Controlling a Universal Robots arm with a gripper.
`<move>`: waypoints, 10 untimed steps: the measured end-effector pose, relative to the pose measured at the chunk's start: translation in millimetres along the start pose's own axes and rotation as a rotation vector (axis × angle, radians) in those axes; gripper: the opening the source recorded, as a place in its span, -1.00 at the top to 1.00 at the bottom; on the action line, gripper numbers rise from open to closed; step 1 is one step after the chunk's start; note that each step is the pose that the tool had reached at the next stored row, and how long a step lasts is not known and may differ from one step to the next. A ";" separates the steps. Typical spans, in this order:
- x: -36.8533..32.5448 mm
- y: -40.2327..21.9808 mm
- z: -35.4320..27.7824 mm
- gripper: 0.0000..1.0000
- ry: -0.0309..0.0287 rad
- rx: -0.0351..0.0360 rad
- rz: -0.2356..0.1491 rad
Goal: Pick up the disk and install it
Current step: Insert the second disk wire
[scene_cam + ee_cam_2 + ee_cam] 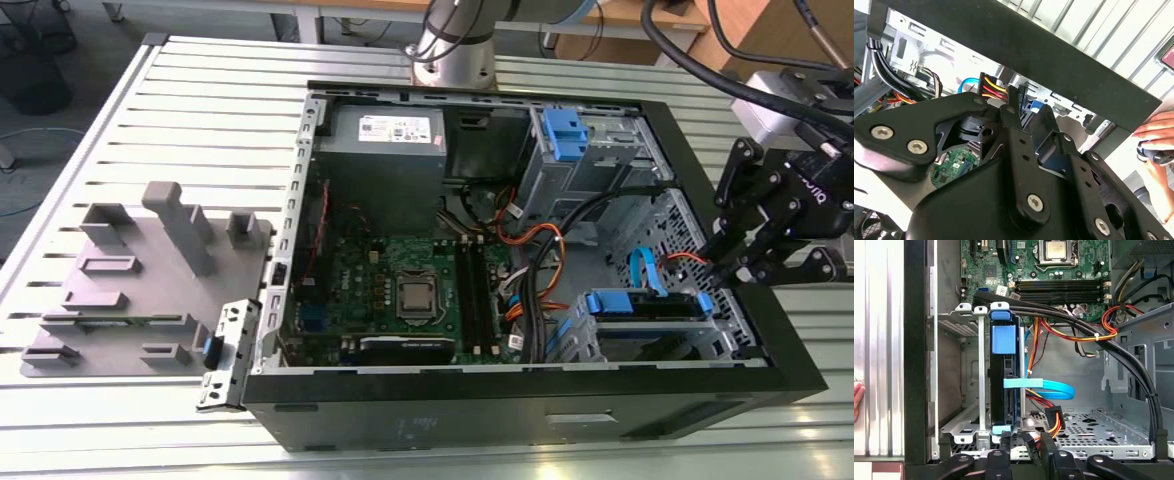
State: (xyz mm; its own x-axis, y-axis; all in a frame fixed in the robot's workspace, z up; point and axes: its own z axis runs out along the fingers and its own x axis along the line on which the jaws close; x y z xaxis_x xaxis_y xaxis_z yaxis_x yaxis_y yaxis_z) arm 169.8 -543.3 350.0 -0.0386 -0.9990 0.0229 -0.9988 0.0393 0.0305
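The disk [1003, 365] stands on edge in the metal drive cage [966, 420] of the open computer case, its blue rail tabs showing at both ends. In the exterior view the disk [643, 305] sits low in the case's near corner on the exterior view's right. My black gripper [747, 268] hovers just above and outside that corner, over the case's wall. In the first wrist view the gripper [1026, 449] is a short way back from the disk's end, open, with the end of a black cable connector between its fingers [1004, 460]. The second wrist view has the gripper [1036, 120] seen from behind.
Black, orange and blue cables [1074, 330] cross the case beside the cage. A motherboard [414, 290] and power supply [387, 135] fill the case. A grey plastic fixture with posts [134, 270] stands on the slatted table at the exterior view's left. A person's hand [1154, 135] is near the case's outside.
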 end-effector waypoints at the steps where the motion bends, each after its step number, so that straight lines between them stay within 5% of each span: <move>1: 0.0 0.0 0.0 0.27 0.0001 0.0000 0.000; 7: 0.0 0.0 0.0 0.29 0.0005 0.0000 0.000; 10: 0.0 0.0 0.0 0.56 0.0007 0.0000 0.000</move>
State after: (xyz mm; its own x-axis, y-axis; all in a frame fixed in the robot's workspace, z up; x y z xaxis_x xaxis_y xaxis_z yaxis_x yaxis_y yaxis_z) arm 169.8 -543.3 350.0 -0.0386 -0.9990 0.0235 -0.9988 0.0393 0.0305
